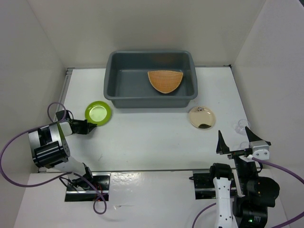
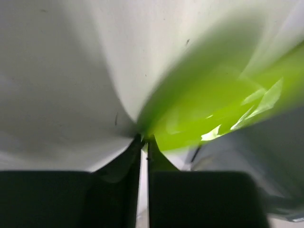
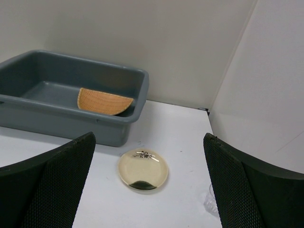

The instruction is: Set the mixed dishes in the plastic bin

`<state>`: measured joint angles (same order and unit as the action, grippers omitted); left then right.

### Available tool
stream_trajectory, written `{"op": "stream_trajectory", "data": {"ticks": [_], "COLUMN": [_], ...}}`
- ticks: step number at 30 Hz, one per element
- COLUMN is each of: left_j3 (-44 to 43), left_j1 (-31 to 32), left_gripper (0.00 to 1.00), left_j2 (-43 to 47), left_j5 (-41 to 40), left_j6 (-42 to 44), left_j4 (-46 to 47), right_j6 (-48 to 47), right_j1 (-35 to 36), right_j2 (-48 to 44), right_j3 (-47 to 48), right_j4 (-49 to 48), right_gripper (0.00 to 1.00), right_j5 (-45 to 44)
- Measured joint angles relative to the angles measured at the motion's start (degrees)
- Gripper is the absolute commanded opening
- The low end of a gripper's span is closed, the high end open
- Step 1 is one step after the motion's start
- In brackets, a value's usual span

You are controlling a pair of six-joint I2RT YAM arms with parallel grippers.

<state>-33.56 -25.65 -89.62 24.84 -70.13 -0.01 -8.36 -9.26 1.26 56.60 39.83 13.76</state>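
Green plate, near the bin's left front corner, looks light, stiff and slick. Its thin rim is the hold, and the left gripper pinches it there. Right gripper gapes, empty.

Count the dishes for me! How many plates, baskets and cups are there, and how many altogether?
Plates: 2 (green plate, gold plate)
Basket: 1, already in the bin
Clear cups: 2
Total: 5 dishes
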Motion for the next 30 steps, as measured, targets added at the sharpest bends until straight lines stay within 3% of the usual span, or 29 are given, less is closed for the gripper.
{"op": "stream_trajectory", "data": {"ticks": [12, 16, 20, 23, 30], "left_j3": [-3.30, -4.63, -7.21, -14.36, -32.54], "left_j1": [-0.31, -0.44, -0.44, 0.13, 8.83], "left_gripper": [0.00, 0.00, 0.00, 0.00, 0.00], "left_j2": [0.35, 5.46, 17.18, 22.86, 19.71], "left_j5": [-2.14, -5.44, -8.76, -9.05, -9.27], "left_j6": [4.17, 4.76, 4.28, 3.54, 1.51], "left_j4": [-3.32, -9.03, -13.86, -15.02, -13.35], "right_j6": [0.00, 0.00, 0.00, 0.00, 0.00], "right_j1": [-0.44, -0.44, -0.44, -0.44, -0.44], "right_j2": [0.00, 0.00, 0.00, 0.00, 0.00], "right_j3": [0.00, 0.00, 0.00, 0.00, 0.00], "right_j4": [0.00, 0.00, 0.00, 0.00, -0.02], "right_gripper": [0.98, 0.98, 0.98, 0.98, 0.98], "right_j5": [-0.02, -0.02, -0.02, -0.04, -0.04]}}
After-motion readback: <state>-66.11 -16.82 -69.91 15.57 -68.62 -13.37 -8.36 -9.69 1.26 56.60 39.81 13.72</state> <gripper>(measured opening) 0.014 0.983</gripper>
